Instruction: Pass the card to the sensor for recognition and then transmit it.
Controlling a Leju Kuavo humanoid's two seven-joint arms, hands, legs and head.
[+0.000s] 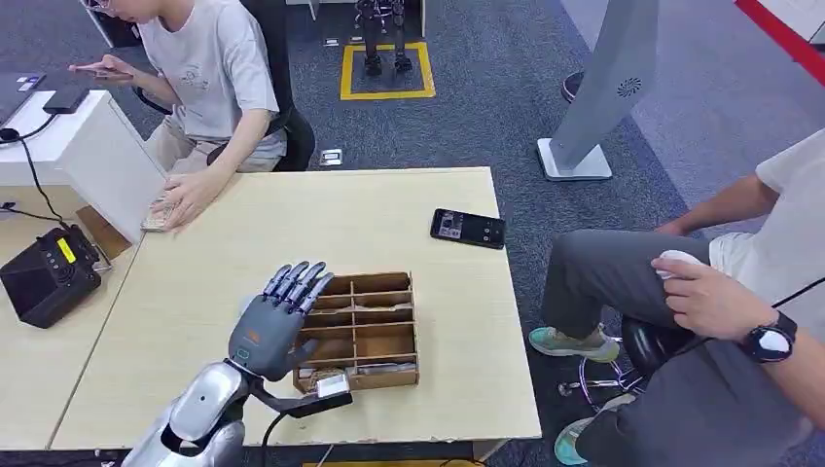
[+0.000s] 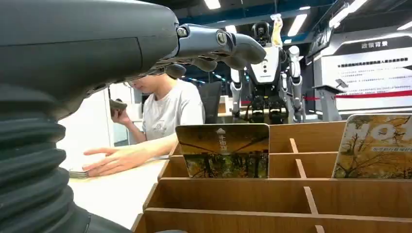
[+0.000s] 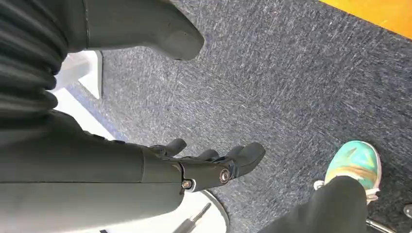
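Note:
My left hand (image 1: 277, 316) hovers over the left side of a wooden slotted card box (image 1: 384, 341) near the table's front edge, fingers stretched out and apart, holding nothing. In the left wrist view its fingers (image 2: 214, 46) reach above the box (image 2: 291, 199). Two cards stand upright in the box's far slots: one with a tree picture (image 2: 222, 150) and one with yellow leaves (image 2: 376, 145). A black device with a small yellow display (image 1: 44, 277) sits on the side table to the left. My right hand (image 3: 209, 165) hangs over the grey carpet, fingers loose, holding nothing.
A black phone (image 1: 468, 228) lies on the table's far right. A seated person at the far left rests a hand (image 1: 185, 199) on the table. Another person (image 1: 720, 292) sits close to the table's right side, and their shoe (image 3: 354, 162) is near my right hand.

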